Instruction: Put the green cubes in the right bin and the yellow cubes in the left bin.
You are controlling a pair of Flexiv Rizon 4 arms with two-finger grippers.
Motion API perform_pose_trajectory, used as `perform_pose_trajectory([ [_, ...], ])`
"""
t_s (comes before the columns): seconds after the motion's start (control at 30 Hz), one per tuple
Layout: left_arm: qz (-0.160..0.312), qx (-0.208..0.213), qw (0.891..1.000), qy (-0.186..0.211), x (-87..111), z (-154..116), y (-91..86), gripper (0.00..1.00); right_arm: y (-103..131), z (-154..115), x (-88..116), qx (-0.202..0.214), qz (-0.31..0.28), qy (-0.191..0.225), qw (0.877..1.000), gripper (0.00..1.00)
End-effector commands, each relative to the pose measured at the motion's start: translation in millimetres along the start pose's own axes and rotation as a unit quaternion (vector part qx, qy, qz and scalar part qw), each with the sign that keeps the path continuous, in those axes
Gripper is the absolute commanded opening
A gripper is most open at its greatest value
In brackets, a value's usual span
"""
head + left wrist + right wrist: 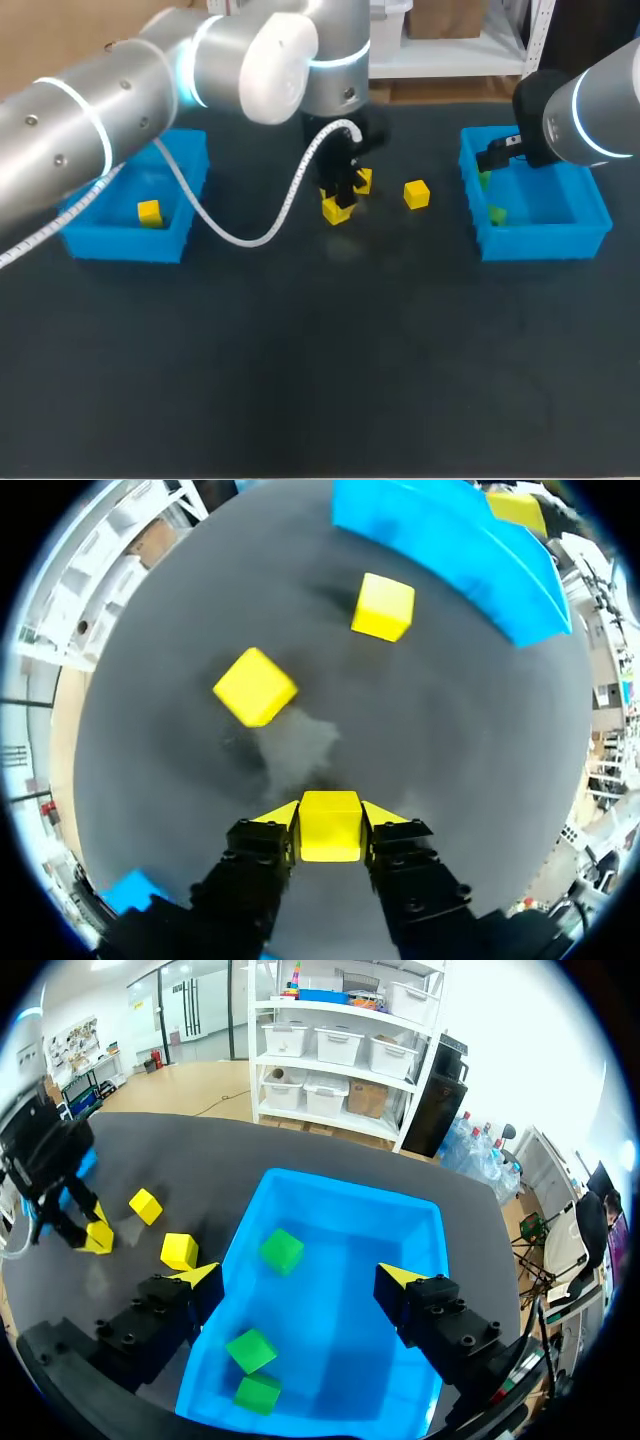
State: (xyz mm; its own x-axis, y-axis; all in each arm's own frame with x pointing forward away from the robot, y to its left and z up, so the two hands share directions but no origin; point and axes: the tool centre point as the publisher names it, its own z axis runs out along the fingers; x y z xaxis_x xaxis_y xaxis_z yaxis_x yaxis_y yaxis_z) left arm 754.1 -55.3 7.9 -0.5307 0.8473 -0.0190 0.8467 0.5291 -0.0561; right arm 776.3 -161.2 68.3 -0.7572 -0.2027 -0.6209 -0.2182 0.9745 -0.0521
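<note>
My left gripper point(339, 203) stands at the table's middle, shut on a yellow cube point(336, 211); in the left wrist view its yellow tips press both sides of that cube point(330, 826). Two more yellow cubes point(255, 686) point(383, 606) lie on the mat ahead of it, seen from above as one cube point(364, 180) just behind the gripper and another cube point(417, 194) further right. The left bin point(185, 160) holds one yellow cube point(149, 212). My right gripper point(300, 1278) hangs open over the right bin point(420, 1230), which holds three green cubes point(282, 1250) point(250, 1350) point(258, 1392).
A white cable point(250, 235) loops from my left arm down over the mat between the left bin and the cubes. The dark mat point(320, 360) stretches toward the front edge.
</note>
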Motion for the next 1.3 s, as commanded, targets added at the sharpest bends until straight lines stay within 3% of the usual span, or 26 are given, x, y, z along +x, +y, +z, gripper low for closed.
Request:
perform_pose_trajectory([
  [0.03,-0.016,-0.02,0.999,-0.033,26.3,-21,4.8,0.0,0,0,1,0.001,0.0,-0.002,1.0,1.0],
  [0.23,-0.115,-0.074,0.988,-0.074,66.9,-63,47.2,0.0,0,0,1,0.001,0.0,-0.002,1.0,1.0],
  [0.5,-0.253,-0.125,0.955,-0.092,145.2,-93,97.9,0.0,0,0,1,0.001,0.0,-0.002,1.0,1.0],
  [0.7,-0.338,-0.13,0.927,-0.099,201.2,-91,114.8,0.0,0,0,1,0.001,0.0,-0.002,1.0,1.0],
  [0.9,-0.402,-0.13,0.901,-0.095,239.6,-79,118.3,0.0,0,0,1,0.001,0.0,-0.002,1.0,1.0],
  [0.93,-0.408,-0.131,0.899,-0.09,242.5,-78,117.6,0.14,0,0,1,0.001,0.0,-0.002,1.0,1.0],
  [0.97,-0.412,-0.13,0.897,-0.092,244.5,-76,117.0,0.96,0,0,1,0.001,0.0,-0.002,1.0,1.0],
  [1.0,-0.418,-0.128,0.894,-0.096,246.2,-75,116.4,1.0,0,0,1,0.001,0.0,-0.002,1.0,1.0],
  [1.2,-0.423,-0.129,0.89,-0.114,243.6,-75,115.8,1.0,0,0,1,0.001,0.0,-0.002,1.0,1.0],
  [1.3,-0.409,-0.128,0.894,-0.13,231.3,-81,114.0,1.0,0,0,1,0.001,0.0,-0.002,1.0,1.0],
])
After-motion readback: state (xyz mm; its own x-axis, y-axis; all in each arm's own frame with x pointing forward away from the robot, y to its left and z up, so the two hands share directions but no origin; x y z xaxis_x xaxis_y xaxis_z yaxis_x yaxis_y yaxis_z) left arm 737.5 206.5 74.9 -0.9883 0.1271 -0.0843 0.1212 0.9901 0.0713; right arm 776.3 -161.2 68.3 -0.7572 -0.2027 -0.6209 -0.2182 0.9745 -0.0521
